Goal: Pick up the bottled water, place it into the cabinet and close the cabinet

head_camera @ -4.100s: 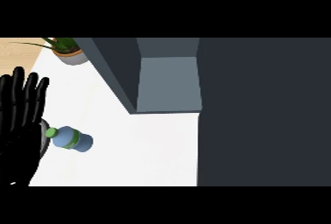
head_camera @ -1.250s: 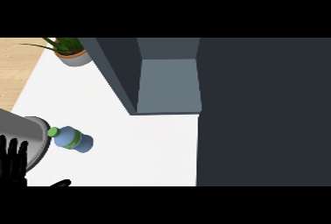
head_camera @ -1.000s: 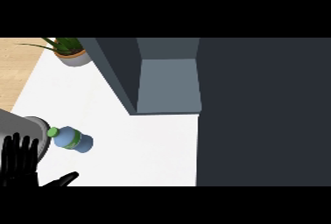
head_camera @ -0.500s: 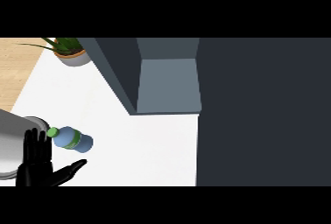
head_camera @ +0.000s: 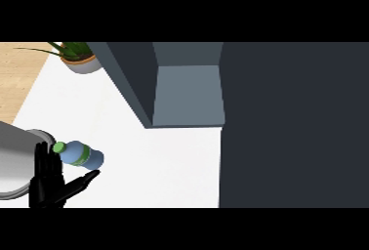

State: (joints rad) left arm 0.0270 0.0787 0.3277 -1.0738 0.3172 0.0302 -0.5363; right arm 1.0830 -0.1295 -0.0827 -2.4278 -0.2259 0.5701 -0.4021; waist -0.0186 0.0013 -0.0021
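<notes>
White worktop (head_camera: 144,161) fills the left and middle of the frame, with a potted plant (head_camera: 78,57) at the upper left and a strip of wood floor beyond its left edge. At upper centre a dark grey cabinet (head_camera: 187,93) stands open, its pale inner shelf showing, and a large dark panel covers the right side. The bottled water (head_camera: 79,154) sits at the lower left, green cap toward the left. Just below it is the left hand (head_camera: 52,180), fingers straight and spread, thumb angled toward the bottle, holding nothing. A grey rounded object (head_camera: 14,166) lies at the left edge. The bottle looks light, smooth and likely slippery; wrapping round its labelled middle seems the safest hold. No right hand shows.
</notes>
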